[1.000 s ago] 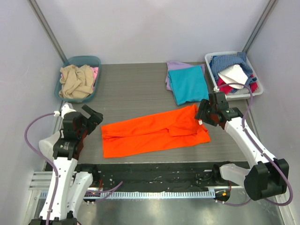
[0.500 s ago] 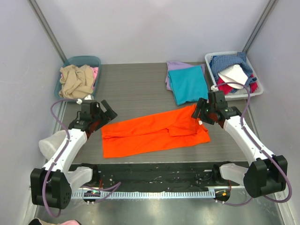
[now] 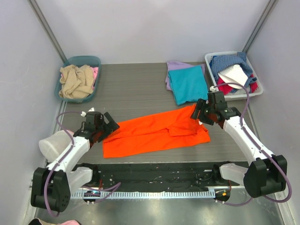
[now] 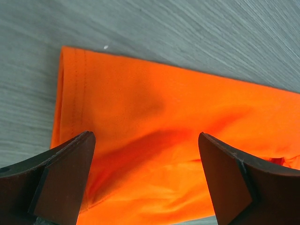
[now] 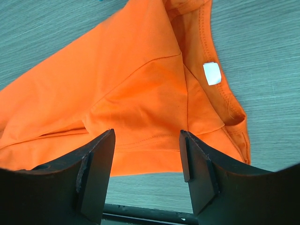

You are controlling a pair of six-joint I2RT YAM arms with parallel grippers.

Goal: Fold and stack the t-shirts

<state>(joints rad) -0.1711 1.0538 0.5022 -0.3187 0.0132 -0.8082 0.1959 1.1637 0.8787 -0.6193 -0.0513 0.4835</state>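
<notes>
The bright orange t-shirt (image 3: 154, 132) lies folded lengthwise into a long strip across the near half of the table. My left gripper (image 3: 111, 124) hangs open over its left end (image 4: 154, 136), nothing between the fingers. At the strip's right end, by the collar with its white tag (image 5: 212, 73), my right gripper (image 3: 199, 114) is open above the cloth (image 5: 131, 93). A folded teal t-shirt (image 3: 188, 83) rests on a lavender one (image 3: 174, 67) at the back right.
A teal basket (image 3: 76, 61) with beige and pink cloth stands at the back left. A white bin (image 3: 257, 88) of mixed clothes is at the back right, close to the right arm. A black strip (image 3: 154, 169) runs along the table's near edge.
The left arm has swung from the table's left edge rightward and down over the orange shirt's left end. The right gripper has barely shifted at the collar end.
</notes>
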